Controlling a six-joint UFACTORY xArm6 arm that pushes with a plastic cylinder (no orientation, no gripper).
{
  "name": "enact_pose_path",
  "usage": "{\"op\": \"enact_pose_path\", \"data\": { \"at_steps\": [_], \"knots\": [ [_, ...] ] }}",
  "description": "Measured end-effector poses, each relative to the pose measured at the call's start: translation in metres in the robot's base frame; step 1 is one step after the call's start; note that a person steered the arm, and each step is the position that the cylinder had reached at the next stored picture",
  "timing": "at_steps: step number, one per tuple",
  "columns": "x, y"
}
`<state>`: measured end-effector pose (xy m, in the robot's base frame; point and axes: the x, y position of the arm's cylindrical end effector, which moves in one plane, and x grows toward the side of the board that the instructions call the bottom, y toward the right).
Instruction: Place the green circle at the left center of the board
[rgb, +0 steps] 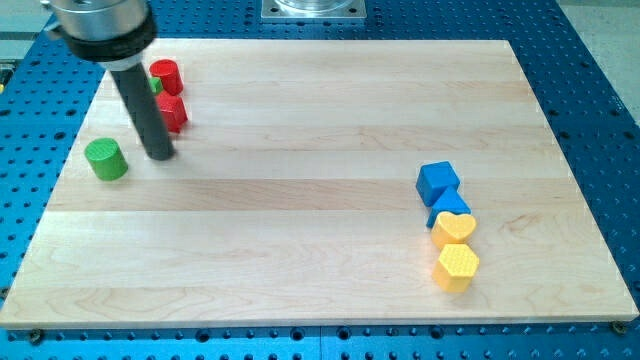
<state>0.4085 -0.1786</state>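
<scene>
The green circle (105, 158), a short green cylinder, stands on the wooden board (300, 200) near its left edge, a little above mid-height. My tip (160, 156) rests on the board just to the right of the green circle, with a small gap between them. The dark rod rises up and to the left from the tip. A red cylinder (165, 75) and a red block (172, 112) stand right behind the rod, above the tip. A sliver of another green block (156, 86) shows between them, mostly hidden by the rod.
At the view's right a blue cube (438, 182), a second blue block (451, 208), a yellow heart-shaped block (453, 230) and a yellow hexagon (457, 266) stand in a tight column. A blue perforated table surrounds the board.
</scene>
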Motion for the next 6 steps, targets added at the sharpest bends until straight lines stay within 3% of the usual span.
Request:
{"op": "enact_pose_path", "data": {
  "at_steps": [1,2,3,4,5,6],
  "knots": [
    [-0.046,0.001],
    [-0.016,0.026],
    [0.098,0.019],
    [0.09,-0.043],
    [0.052,-0.052],
    [0.102,-0.055]
  ]
}}
